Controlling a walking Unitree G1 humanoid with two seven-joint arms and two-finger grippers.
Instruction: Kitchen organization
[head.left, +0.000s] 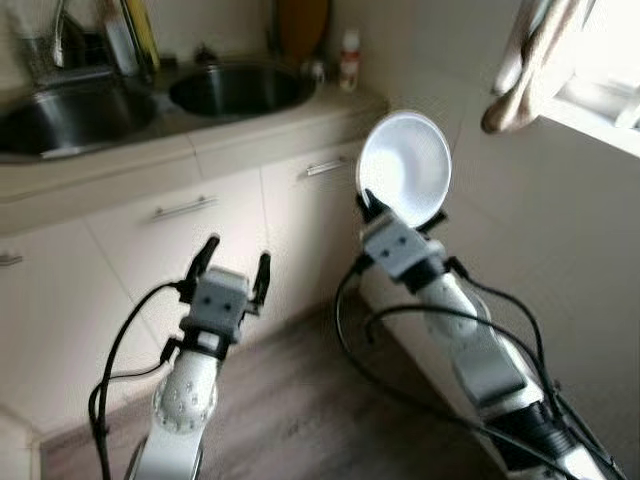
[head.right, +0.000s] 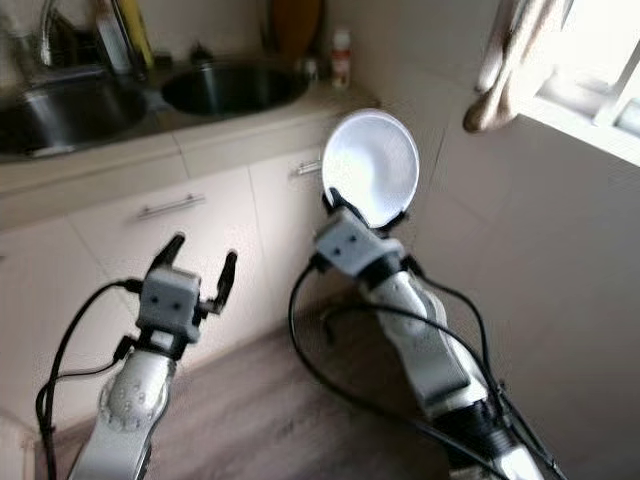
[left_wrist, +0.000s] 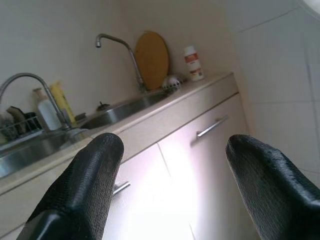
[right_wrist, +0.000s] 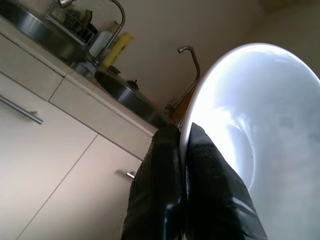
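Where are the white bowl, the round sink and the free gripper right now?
white bowl (head.left: 405, 165), left eye view, middle of its inner face.
round sink (head.left: 240, 90), left eye view, basin floor.
left gripper (head.left: 234, 264), left eye view, midway between its open fingertips.

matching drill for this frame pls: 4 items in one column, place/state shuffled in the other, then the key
Items
1. white bowl
2. left gripper
3. round wooden board
4. cloth

Place or state
A. fingers apart, holding nothing, in front of the cabinet doors
B. hanging by the window, on the robot's right
C. pinched at the rim by the right gripper, held up on edge
D. leaning on the wall behind the sink

Pairs: 1-C, 2-A, 3-D, 4-B
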